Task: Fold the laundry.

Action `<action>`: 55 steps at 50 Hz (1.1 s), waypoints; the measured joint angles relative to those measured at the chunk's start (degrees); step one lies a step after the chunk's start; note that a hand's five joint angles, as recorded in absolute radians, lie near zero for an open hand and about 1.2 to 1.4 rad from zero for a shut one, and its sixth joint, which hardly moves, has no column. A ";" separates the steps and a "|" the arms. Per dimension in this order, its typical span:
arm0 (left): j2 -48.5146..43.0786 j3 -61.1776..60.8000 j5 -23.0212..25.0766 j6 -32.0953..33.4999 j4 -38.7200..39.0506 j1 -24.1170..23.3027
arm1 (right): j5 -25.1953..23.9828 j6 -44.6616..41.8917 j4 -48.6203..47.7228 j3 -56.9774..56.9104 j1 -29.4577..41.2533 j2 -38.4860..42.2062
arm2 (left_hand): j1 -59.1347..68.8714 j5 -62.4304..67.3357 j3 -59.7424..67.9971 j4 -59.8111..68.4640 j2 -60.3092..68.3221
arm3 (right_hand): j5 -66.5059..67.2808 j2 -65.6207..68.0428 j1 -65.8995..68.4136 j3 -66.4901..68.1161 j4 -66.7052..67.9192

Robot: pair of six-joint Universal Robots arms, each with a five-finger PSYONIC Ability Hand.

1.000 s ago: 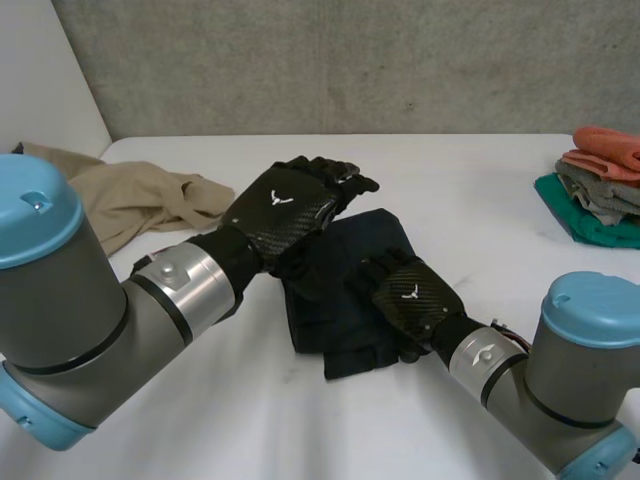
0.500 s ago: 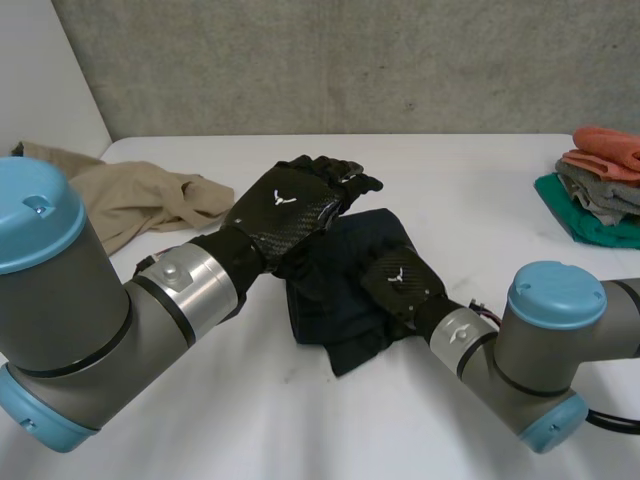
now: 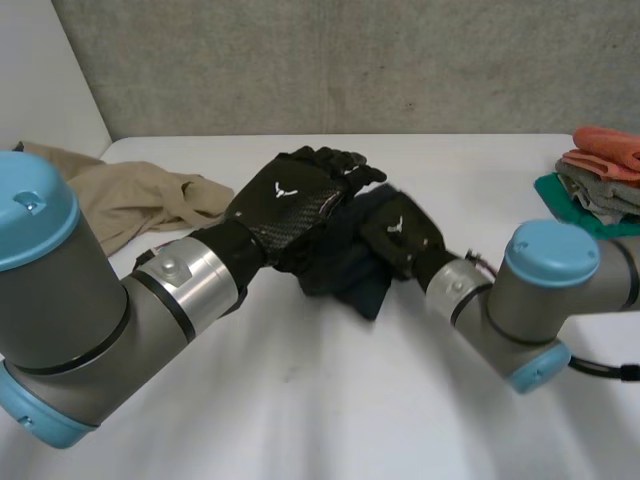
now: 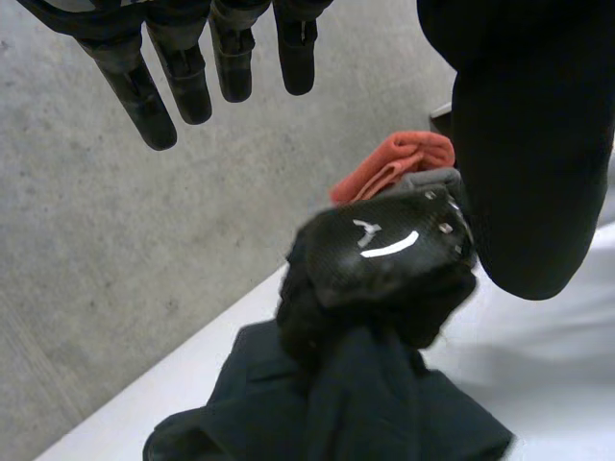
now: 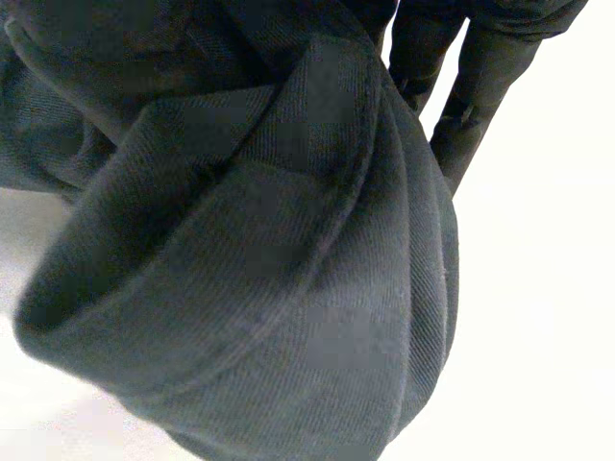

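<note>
right hand [image 3: 398,232] clenched on the right side of the dark garment [image 3: 345,272], has hauled it from lower centre up to frame centre in the last second, so the pick-up is underway but the cloth is bunched, not flat. left hand [image 3: 290,200] released, fingers straight, over its left side. white table [image 3: 300,400], tan cloth [image 3: 140,200] upper left, folded stack [image 3: 600,185] right edge, concrete wall [image 3: 350,60] behind
</note>
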 measured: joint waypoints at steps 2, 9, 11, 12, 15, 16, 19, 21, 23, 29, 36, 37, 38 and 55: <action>0.10 0.27 0.14 0.01 0.74 -0.12 | -0.59 -0.03 -0.41 -1.46 -0.94 -0.39 | 0.00 0.00 0.00 0.00 0.00 | 0.00 0.00 0.00 0.00 0.00; 0.55 2.07 0.54 0.31 4.42 -1.75 | -5.69 0.71 -6.32 -8.00 -7.75 -2.47 | 0.00 0.00 0.00 0.00 0.00 | 1.40 0.00 0.00 0.03 0.09; 0.65 2.85 0.59 0.38 5.16 -2.23 | -6.59 1.67 -9.29 -10.71 -10.14 -3.07 | 0.00 0.00 0.00 0.00 0.00 | 1.41 0.00 0.00 0.24 0.25; 0.68 3.06 0.60 0.39 5.31 -2.34 | -6.66 1.97 -9.81 -11.24 -10.56 -3.12 | 0.00 0.00 0.00 0.00 0.00 | 1.47 0.00 0.00 0.25 0.27; 0.69 4.21 0.61 0.42 5.74 -2.71 | -6.63 6.05 -13.49 -16.09 -14.38 -3.03 | 0.00 0.00 0.00 0.00 0.00 | 1.91 0.00 0.00 0.43 0.66; 0.63 4.56 0.62 0.42 5.79 -2.79 | -6.51 8.24 -14.48 -18.02 -15.89 -2.67 | 0.00 0.00 0.00 0.00 0.00 | 2.09 0.00 0.00 0.44 0.72; 0.42 5.29 0.62 0.43 5.80 -2.89 | -6.07 15.44 -16.54 -23.85 -20.52 -0.78 | 0.00 0.00 0.00 0.00 0.00 | 2.37 0.00 0.00 0.48 0.81; 0.20 5.57 0.61 0.43 5.77 -2.92 | -5.87 19.81 -17.30 -27.53 -23.30 1.02 | 0.00 0.00 0.00 0.00 0.00 | 2.37 0.00 0.00 0.67 0.88; -0.16 5.69 0.58 0.43 5.70 -2.93 | -5.83 24.95 -18.08 -32.53 -26.84 4.05 | 0.00 0.00 0.00 0.00 0.00 | 2.38 0.00 0.00 0.68 0.93; -0.93 5.26 0.56 0.42 5.54 -2.93 | -7.05 31.61 -20.33 -42.90 -34.60 13.58 | 0.00 0.00 0.00 0.00 0.00 | 2.37 0.00 0.00 0.68 0.95; -1.42 4.73 0.51 0.46 5.47 -2.93 | -11.19 38.80 -25.45 -46.76 -41.44 23.56 | 0.00 0.00 0.00 0.00 0.00 | 2.37 0.00 0.00 0.68 0.95; -1.45 4.69 0.50 0.45 5.47 -2.92 | -11.92 39.68 -26.07 -46.41 -42.25 24.66 | 0.00 0.00 0.00 0.00 0.00 | 2.37 0.00 0.00 0.68 0.95; -1.47 4.66 0.49 0.45 5.46 -2.91 | -12.66 40.39 -26.65 -45.91 -43.03 25.62 | 0.00 0.00 0.00 0.00 0.00 | 2.37 0.00 0.00 0.68 0.95; -1.01 4.56 0.33 0.56 4.93 -3.97 | -21.31 40.56 -38.32 -26.38 -49.30 22.83 | 0.00 0.00 0.00 0.00 0.00 | 5.35 0.00 0.00 0.91 1.22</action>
